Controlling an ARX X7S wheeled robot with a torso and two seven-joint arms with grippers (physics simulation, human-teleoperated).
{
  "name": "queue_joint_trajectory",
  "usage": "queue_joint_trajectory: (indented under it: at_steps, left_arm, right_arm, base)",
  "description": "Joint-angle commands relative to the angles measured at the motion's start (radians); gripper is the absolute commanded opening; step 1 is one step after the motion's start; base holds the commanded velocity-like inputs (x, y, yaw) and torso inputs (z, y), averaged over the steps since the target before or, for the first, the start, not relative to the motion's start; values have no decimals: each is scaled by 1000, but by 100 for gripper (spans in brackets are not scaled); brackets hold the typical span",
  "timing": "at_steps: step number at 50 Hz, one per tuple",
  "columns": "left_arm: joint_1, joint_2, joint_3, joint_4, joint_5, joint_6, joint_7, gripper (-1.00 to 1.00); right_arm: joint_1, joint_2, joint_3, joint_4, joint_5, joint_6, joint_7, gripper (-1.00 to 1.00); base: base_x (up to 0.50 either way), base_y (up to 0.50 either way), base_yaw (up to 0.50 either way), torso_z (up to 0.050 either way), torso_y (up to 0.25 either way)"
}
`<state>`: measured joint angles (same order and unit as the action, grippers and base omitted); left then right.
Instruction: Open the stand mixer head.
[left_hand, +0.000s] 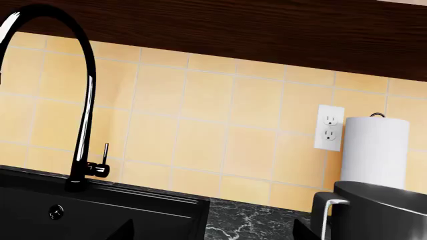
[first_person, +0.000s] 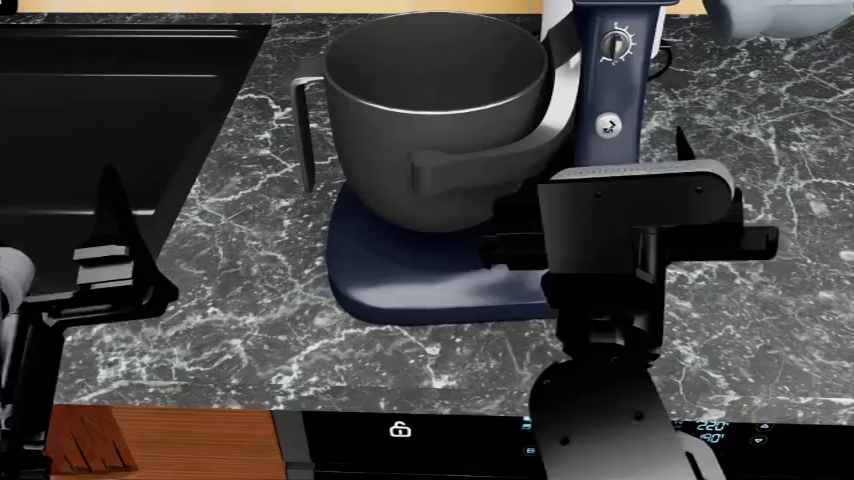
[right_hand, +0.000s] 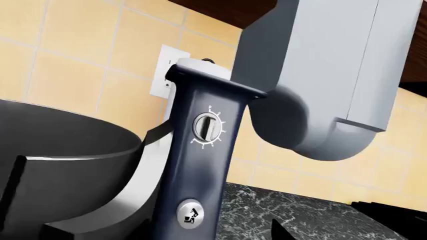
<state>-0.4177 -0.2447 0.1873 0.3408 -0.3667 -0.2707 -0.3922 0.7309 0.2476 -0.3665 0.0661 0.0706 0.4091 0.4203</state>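
Observation:
The navy mixer's upright arm (first_person: 613, 85) carries a silver dial (right_hand: 205, 127) and a silver button (right_hand: 190, 212). It stands to the right of the grey bowl (first_person: 441, 110) on the navy base plate (first_person: 400, 285). No whisk shows; the bowl looks empty. A pale grey curved body (right_hand: 320, 75) sits beside the arm's top; I cannot tell what it is. My right gripper (right_hand: 210, 231) is open, with its fingers on either side of the arm's lower part by the button; it also shows in the head view (first_person: 634, 160). My left gripper (first_person: 107, 240) is open and empty at the sink's edge.
A black sink (first_person: 94, 110) with a tall black faucet (left_hand: 83, 100) lies left of the mixer. A white paper towel roll (left_hand: 375, 150) and a wall outlet (left_hand: 329, 127) are at the tiled back wall. The black marble counter (first_person: 747, 200) extends right. The stove panel (first_person: 427, 432) is at the front.

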Motion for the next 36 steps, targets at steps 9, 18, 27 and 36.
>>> queue_joint_trajectory:
  at_steps: [9, 18, 27, 36]
  left_arm:
    - [154, -52, -36, 344, -28, -147, -93, 100]
    - [42, -76, -88, 418, -142, -327, -145, 100]
    - [24, -78, -90, 397, -145, -324, -142, 100]
    - [19, -75, -78, 371, -131, -301, -136, 100]
  right_arm:
    - [-80, 8, 23, -204, 45, 84, -27, 100]
    - [-86, 11, 24, -213, 51, 85, -25, 100]
    - [-82, 13, 25, -221, 58, 89, -25, 100]
    - [-82, 15, 26, -229, 62, 94, -21, 100]
  base:
    - [0, 0, 0, 0, 0]
    - [0, 0, 0, 0, 0]
    - [0, 0, 0, 0, 0]
    - [0, 0, 0, 0, 0]
